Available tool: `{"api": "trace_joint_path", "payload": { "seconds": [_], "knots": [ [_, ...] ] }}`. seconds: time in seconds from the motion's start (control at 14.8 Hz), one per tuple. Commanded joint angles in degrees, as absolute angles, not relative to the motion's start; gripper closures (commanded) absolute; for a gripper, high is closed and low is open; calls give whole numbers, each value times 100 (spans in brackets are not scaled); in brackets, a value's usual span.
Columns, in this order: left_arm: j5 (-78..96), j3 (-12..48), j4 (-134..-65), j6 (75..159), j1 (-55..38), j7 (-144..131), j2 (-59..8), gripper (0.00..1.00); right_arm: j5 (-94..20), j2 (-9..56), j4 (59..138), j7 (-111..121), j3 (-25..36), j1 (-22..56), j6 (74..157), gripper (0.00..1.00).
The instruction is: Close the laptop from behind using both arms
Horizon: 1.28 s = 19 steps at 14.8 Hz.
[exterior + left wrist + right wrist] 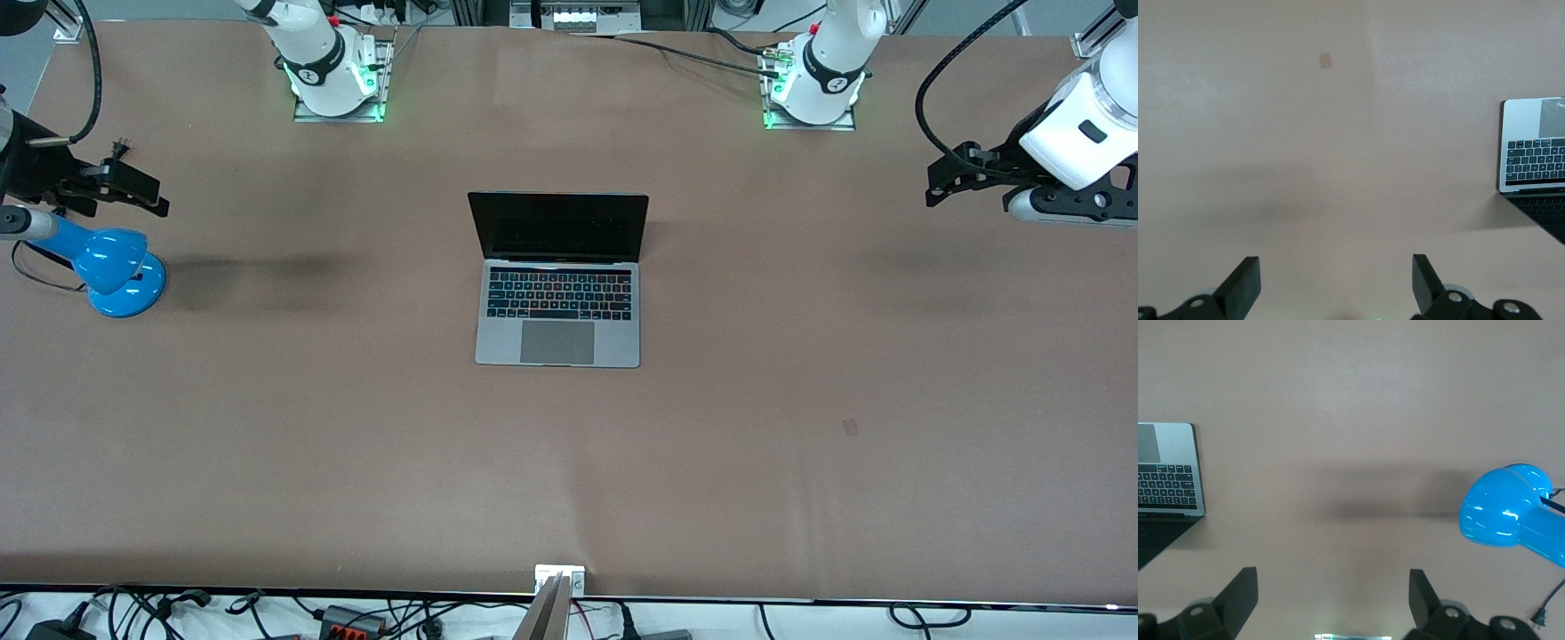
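The grey-silver laptop [558, 302] stands open in the middle of the table, with its black screen upright and its keyboard and trackpad toward the front camera. Part of it shows in the left wrist view [1535, 150] and in the right wrist view [1168, 477]. My left gripper [935, 182] hangs open and empty over bare table at the left arm's end, well away from the laptop; its fingers [1245, 283] stand wide apart. My right gripper [142, 182] hangs open and empty over the right arm's end, its fingers [1241, 593] wide apart.
A blue desk lamp [116, 267] lies on the table under my right gripper, with its black cord trailing; it also shows in the right wrist view [1508, 510]. A small patch [850, 427] marks the brown table cover. Cables lie along the table's front edge.
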State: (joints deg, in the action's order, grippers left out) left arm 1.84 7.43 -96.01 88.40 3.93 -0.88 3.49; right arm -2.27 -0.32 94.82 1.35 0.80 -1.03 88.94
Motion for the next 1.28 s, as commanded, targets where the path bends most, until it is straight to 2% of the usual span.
{"api": "trace_joint_path", "payload": {
  "seconds": [0.0,1.08,1.22],
  "knots": [
    [158,738,-9431,8710,448,-35,273,0,-237,35,9325,44,44,-158,8815,0],
    [158,738,-9387,8745,554,-88,202,0,-264,123,9290,158,9,-97,8517,0],
    [158,773,-9387,8667,562,-123,220,40,-238,140,9299,149,-9,-79,8412,0]
  ]
}}
